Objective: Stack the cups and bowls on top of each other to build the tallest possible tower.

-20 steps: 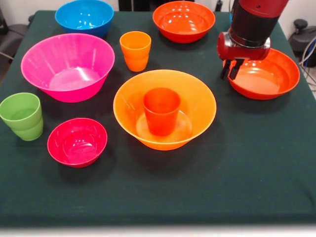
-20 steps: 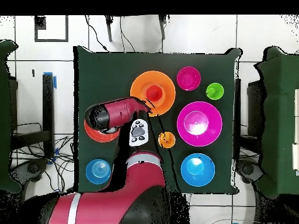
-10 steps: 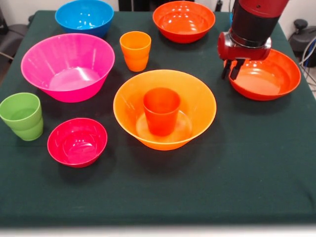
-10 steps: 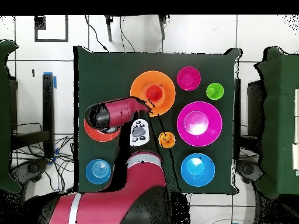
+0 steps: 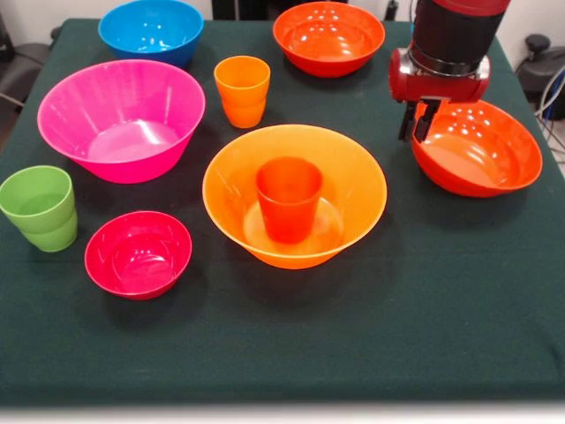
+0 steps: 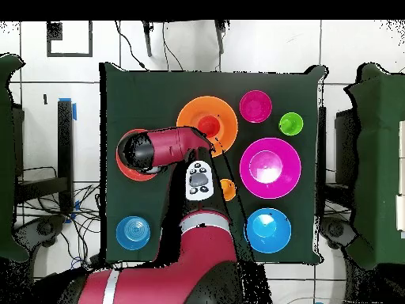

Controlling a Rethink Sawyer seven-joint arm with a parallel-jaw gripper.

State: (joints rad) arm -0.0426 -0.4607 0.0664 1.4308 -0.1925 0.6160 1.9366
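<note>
My gripper [image 5: 420,124] is shut on the far-left rim of a red-orange bowl [image 5: 481,150] at the right and holds it tilted, its left side raised off the cloth. The widest orange bowl [image 5: 353,190] stands mid-table with a red-orange cup [image 5: 289,199] upright inside it. An orange cup [image 5: 242,90] stands behind it. A pink bowl [image 5: 121,119], a light green cup [image 5: 38,208] and a crimson bowl [image 5: 138,253] are at the left. A blue bowl [image 5: 151,29] and a second red-orange bowl [image 5: 328,37] stand at the far side. In the overhead view my arm [image 6: 162,149] hides most of the held bowl [image 6: 126,168].
A dark green cloth [image 5: 441,300] covers the table. In the overhead view a small blue dish [image 6: 133,232] sits at the table's corner near my base. Chairs and cables surround the table.
My gripper has risen a little with the red-orange bowl's rim in it. The bowl has tipped and shifted to the right. Nothing else has moved.
</note>
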